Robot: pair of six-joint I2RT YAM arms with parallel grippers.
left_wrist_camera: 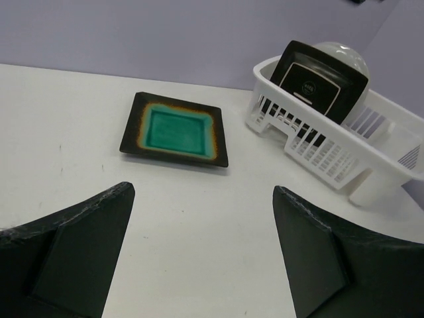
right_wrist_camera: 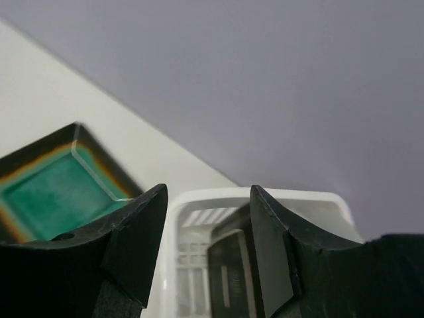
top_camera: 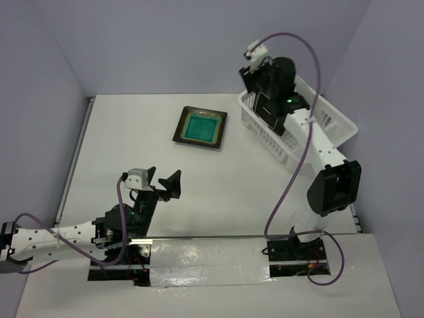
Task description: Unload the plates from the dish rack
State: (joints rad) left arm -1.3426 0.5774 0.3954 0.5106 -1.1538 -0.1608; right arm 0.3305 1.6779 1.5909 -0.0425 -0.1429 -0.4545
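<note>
A square black-rimmed plate with a teal centre lies flat on the table; it also shows in the left wrist view and the right wrist view. The white dish rack stands at the back right. In it a second square black plate stands on edge with its underside showing, and a round white plate stands behind it. My right gripper hovers over the rack's far end, open, its jaws above the standing black plate. My left gripper is open and empty, well above the table.
The rack has slotted sides and a raised rim. Grey walls close in the back and both sides. The right arm's cable loops over the table in front of the rack.
</note>
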